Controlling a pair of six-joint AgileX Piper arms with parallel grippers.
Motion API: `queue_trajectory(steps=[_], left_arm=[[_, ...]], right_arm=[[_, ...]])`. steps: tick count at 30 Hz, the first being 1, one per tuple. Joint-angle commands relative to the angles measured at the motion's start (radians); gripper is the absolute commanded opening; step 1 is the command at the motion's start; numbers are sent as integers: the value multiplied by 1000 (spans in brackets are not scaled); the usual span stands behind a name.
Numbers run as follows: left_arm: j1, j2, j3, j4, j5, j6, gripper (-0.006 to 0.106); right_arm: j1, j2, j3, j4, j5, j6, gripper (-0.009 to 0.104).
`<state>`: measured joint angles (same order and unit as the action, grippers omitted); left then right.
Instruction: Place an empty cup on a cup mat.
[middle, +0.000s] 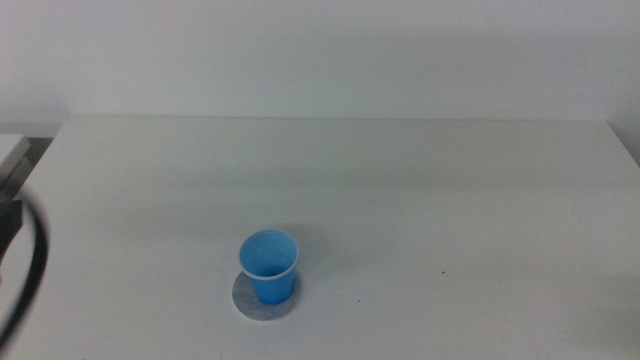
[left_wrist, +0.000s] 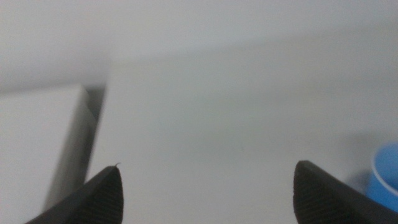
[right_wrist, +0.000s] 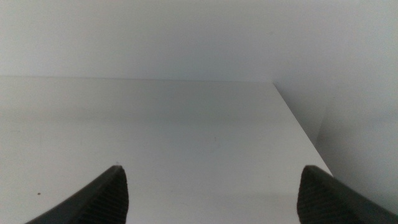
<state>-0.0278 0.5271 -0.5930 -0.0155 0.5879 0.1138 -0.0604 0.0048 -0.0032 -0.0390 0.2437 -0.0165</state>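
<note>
The bright blue cup (middle: 270, 265) stands upright on the round speckled grey cup mat (middle: 248, 301) near the table's front, left of centre. Its inside looks empty. In the left wrist view my left gripper (left_wrist: 208, 193) is open and empty, and an edge of the cup (left_wrist: 387, 177) shows beside one jaw. In the right wrist view my right gripper (right_wrist: 211, 196) is open and empty over bare table. Neither gripper shows in the middle view.
A dark cable (middle: 30, 265) loops at the left edge of the middle view. A pale block (middle: 12, 150) sits at the table's far left; it also shows in the left wrist view (left_wrist: 37, 143). The table's edge (right_wrist: 298, 127) shows in the right wrist view.
</note>
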Motion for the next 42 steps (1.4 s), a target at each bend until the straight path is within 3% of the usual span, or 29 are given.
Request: queue_trajectory(steps=[1,16,42], left_arm=[[11,-97,87,-5,-120,-7,94],[11,-527,476,-44,-345,-39,94],[8,-527,593,-43,-398,-35,94]], right_arm=[[0,-5,3,-7,-7,-4,93],[0,-5,3,-7,-7,-4,93],[0,-5,3,-7,-7,-4,93]])
